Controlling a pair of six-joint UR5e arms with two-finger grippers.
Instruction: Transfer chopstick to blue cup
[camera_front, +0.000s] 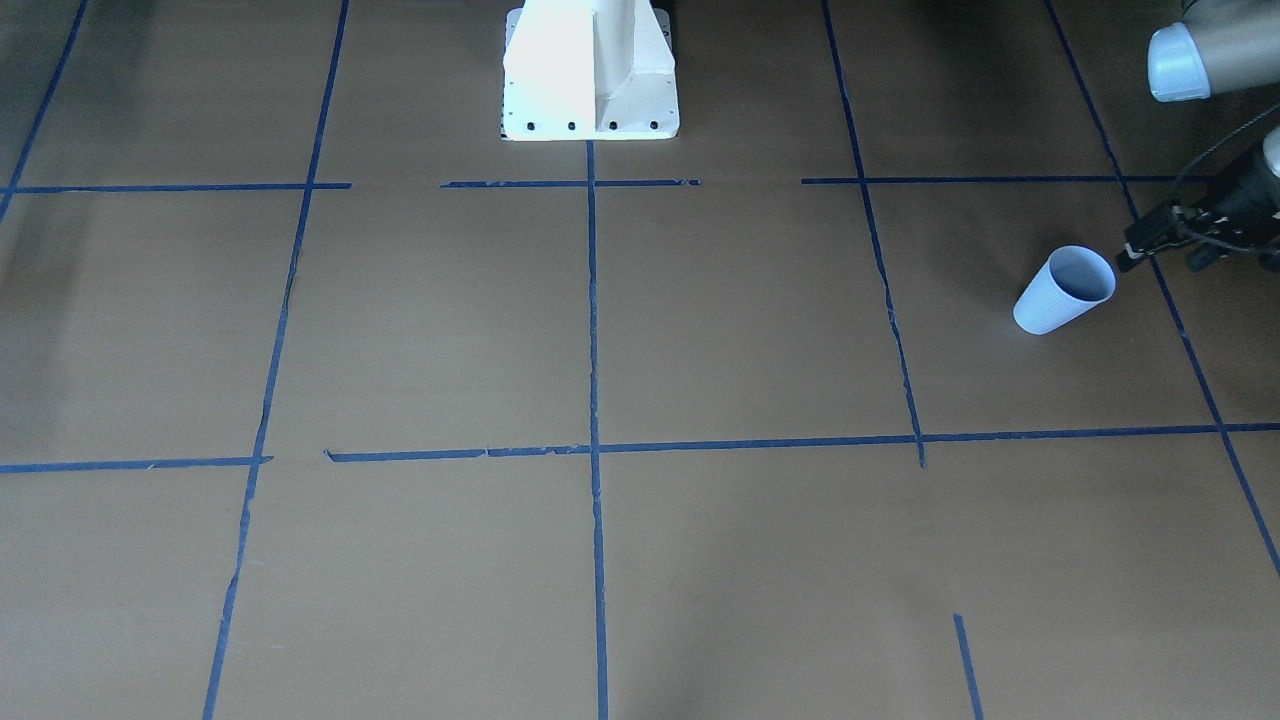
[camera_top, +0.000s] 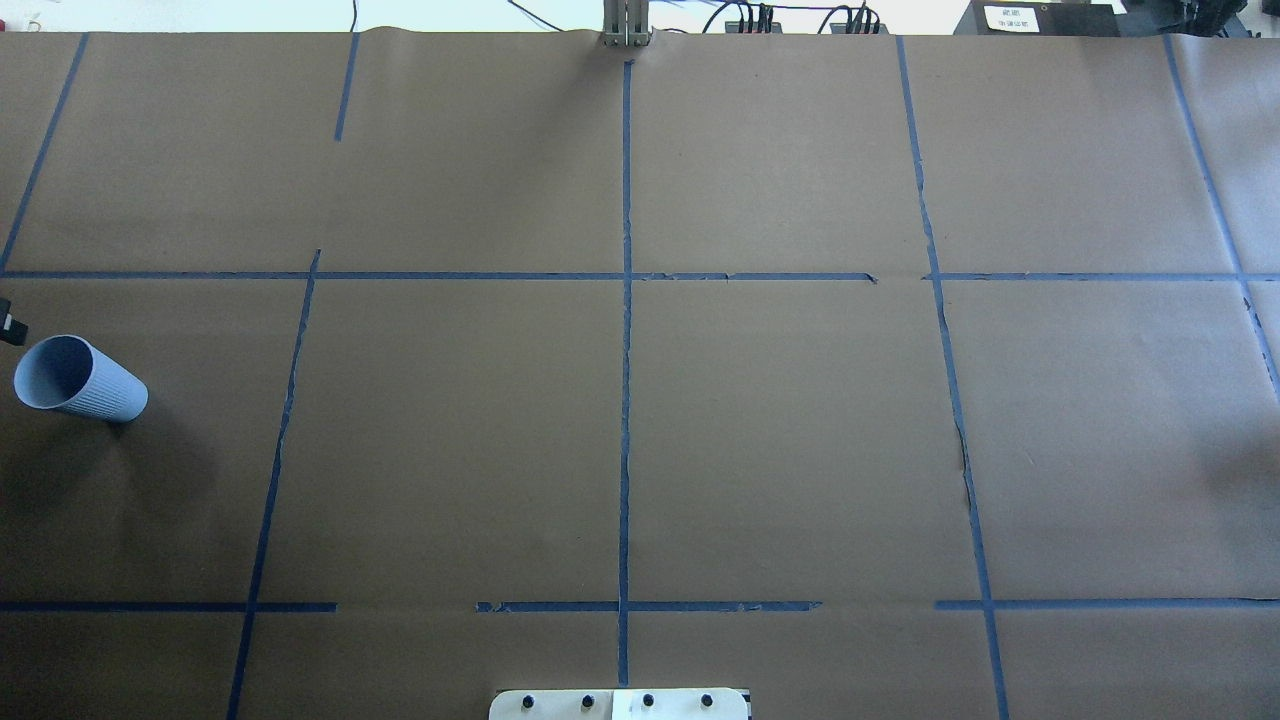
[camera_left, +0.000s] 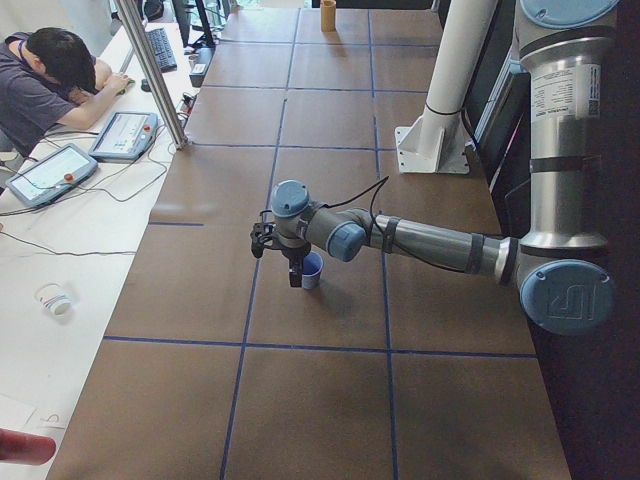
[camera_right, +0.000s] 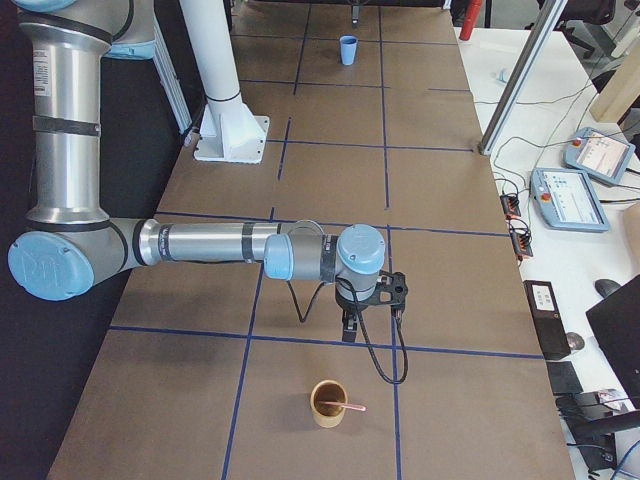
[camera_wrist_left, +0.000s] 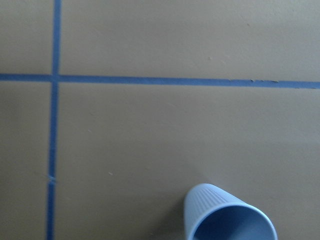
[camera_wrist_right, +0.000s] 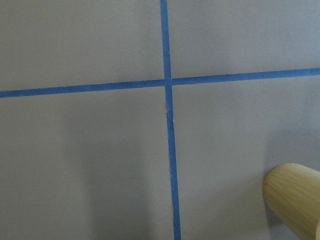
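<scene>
The pale blue ribbed cup (camera_front: 1065, 290) (camera_top: 78, 378) (camera_left: 312, 270) (camera_right: 347, 49) (camera_wrist_left: 227, 215) stands upright near the table's end on my left side. My left gripper (camera_front: 1160, 262) (camera_left: 278, 260) hovers just beside the cup's rim. It is open, with nothing between its fingers. The thin pink chopstick (camera_right: 350, 406) leans in a bamboo cup (camera_right: 328, 403) (camera_wrist_right: 295, 200) at the opposite end of the table. My right gripper (camera_right: 372, 318) hangs a little way from that cup, on the side toward the table's middle. It is open.
The white robot base (camera_front: 590, 70) stands at the table's middle edge. Blue tape lines (camera_top: 626, 300) cross the brown paper. A side bench carries teach pendants (camera_right: 572, 196) and cables, and a person (camera_left: 45, 85) leans over it.
</scene>
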